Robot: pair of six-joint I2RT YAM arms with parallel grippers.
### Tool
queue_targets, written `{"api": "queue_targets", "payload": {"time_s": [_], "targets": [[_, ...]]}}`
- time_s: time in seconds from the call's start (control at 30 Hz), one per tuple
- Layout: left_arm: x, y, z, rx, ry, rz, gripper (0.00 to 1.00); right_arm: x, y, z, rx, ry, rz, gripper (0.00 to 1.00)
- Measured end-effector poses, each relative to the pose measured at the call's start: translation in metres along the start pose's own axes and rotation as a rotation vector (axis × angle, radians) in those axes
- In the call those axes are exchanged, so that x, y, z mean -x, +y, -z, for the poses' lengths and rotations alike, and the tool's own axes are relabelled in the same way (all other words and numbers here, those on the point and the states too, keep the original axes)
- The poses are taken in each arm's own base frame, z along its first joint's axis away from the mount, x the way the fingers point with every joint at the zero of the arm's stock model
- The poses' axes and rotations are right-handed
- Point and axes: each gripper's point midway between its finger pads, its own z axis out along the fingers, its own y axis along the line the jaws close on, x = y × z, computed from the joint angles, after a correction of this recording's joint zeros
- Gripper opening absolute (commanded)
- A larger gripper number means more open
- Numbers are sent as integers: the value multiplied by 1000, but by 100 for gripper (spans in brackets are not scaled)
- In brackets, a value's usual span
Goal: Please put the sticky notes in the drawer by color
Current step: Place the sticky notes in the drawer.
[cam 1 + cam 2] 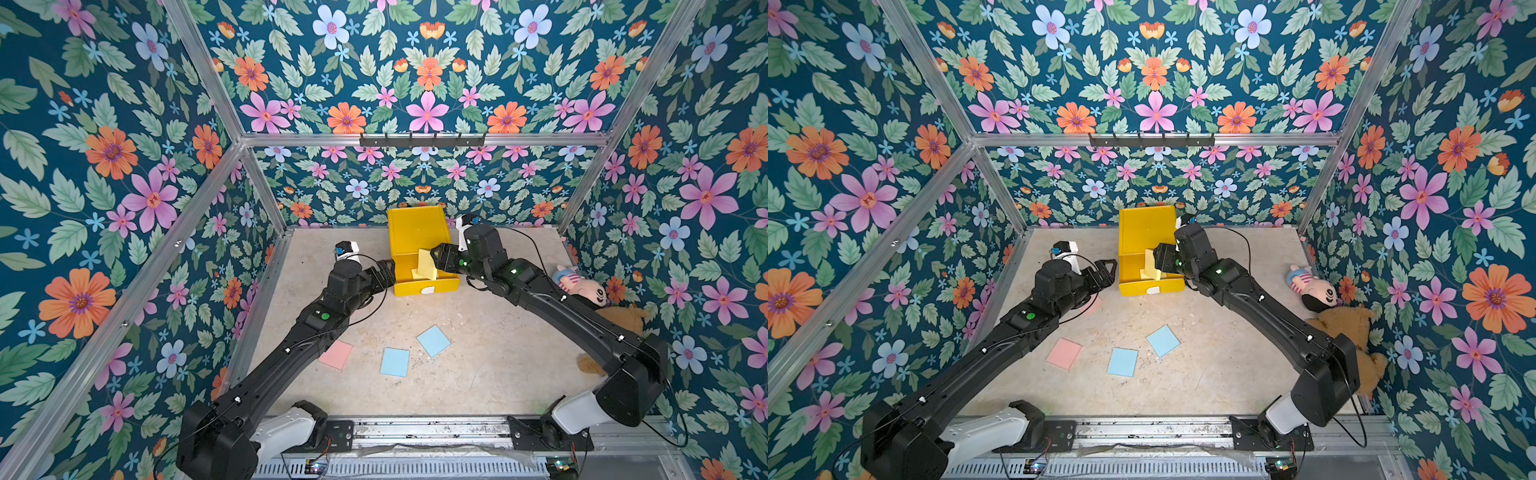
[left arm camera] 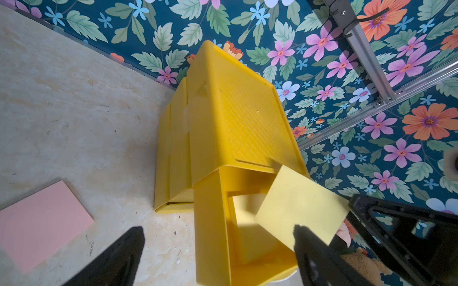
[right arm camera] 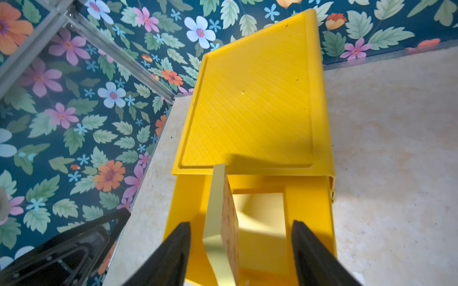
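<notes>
In both top views a yellow note (image 1: 426, 262) stood tilted on edge inside the pulled-out drawer (image 1: 409, 286), which ran toward the arms. Left wrist: the left pincer (image 2: 218, 229) gaped beside the drawer (a second note (image 2: 244, 210) lay flat inside). Right wrist: the right pincer (image 3: 241, 223) was released, straddling the upright note.

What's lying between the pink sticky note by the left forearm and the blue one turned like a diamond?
The other blue sticky note, touching neither the pink pad nor the diamond-turned one; both top views show it.
</notes>
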Motion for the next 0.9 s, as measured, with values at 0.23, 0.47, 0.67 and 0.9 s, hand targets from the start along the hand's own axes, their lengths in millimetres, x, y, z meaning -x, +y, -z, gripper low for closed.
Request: {"api": "queue_targets", "payload": {"time_s": [0.23, 0.47, 0.67, 0.9], "targets": [[-1, 1, 3, -6, 2, 0, 100, 12, -1, -1, 6, 95, 110, 77], [-8, 6, 0, 4, 14, -1, 100, -17, 37, -15, -11, 208, 256, 81], [-9, 2, -1, -14, 27, -1, 100, -15, 24, -32, -139, 244, 326, 75], [-4, -1, 6, -29, 8, -3, 100, 0, 30, -30, -169, 246, 380, 45]]}}
